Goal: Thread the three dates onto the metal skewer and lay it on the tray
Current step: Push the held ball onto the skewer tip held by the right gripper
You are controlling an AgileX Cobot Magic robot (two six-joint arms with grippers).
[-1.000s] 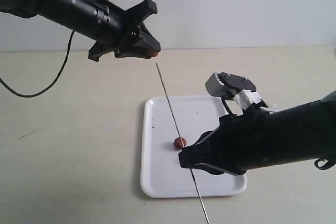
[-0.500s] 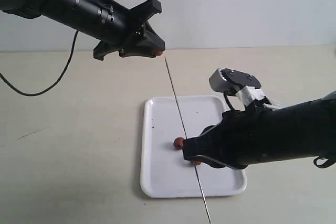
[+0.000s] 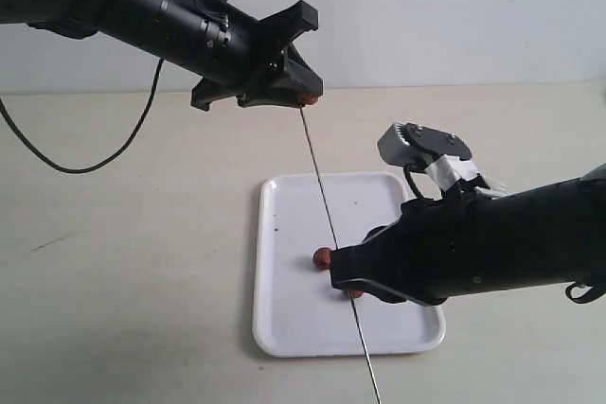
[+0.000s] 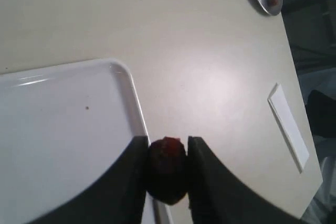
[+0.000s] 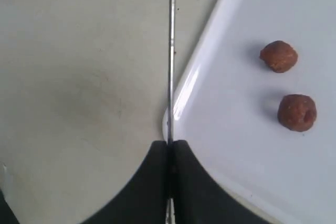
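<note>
No text, label, brand, number or sign can be read in any of the views. The white tray (image 3: 284, 319) carries only a few tiny dark specks, not writing. The white strip (image 4: 289, 128) lying on the table (image 4: 79, 19) in the left wrist view shows a plain face.
</note>
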